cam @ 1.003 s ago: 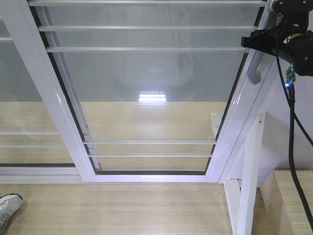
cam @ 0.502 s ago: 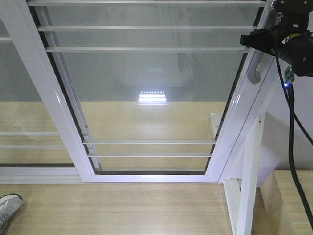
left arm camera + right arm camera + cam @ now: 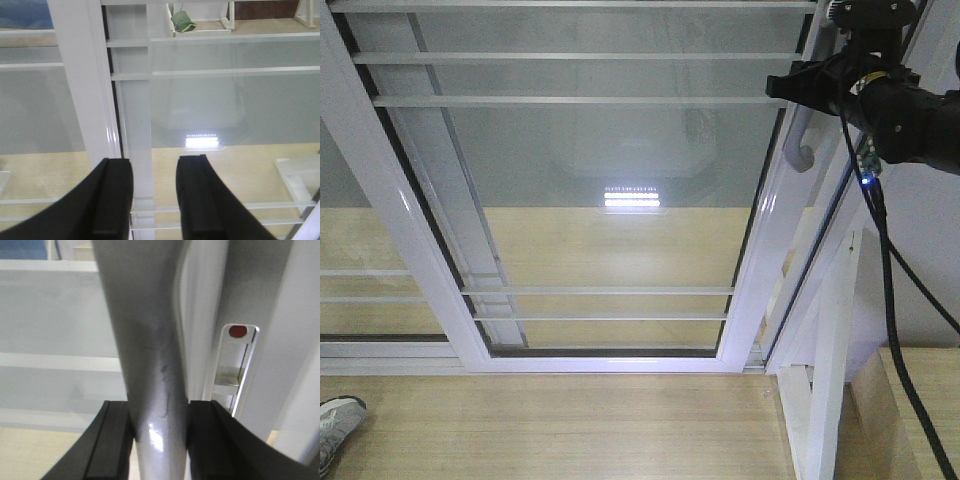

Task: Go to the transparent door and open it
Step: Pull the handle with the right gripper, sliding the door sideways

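The transparent door (image 3: 610,150) fills the front view, a glass panel in a white frame with thin horizontal bars. Its grey curved handle (image 3: 802,140) sits on the right stile. My right gripper (image 3: 798,88) is clamped on that handle partway up. In the right wrist view both black fingers press the grey handle (image 3: 150,365) from either side, with the right gripper (image 3: 160,435) shut on it. My left gripper (image 3: 154,167) stands open before the door glass (image 3: 225,100), near a white stile (image 3: 85,100), with nothing between its fingers. It does not show in the front view.
A dark gap (image 3: 807,275) runs between the door's right stile and the fixed jamb. A white post (image 3: 830,370) and a wooden box (image 3: 910,420) stand at lower right. A shoe (image 3: 335,420) lies at lower left. A latch slot with a red dot (image 3: 238,331) is beside the handle.
The door has slid left with my right gripper on its handle, mostly in the last half second. A gap has appeared at the door's right edge.
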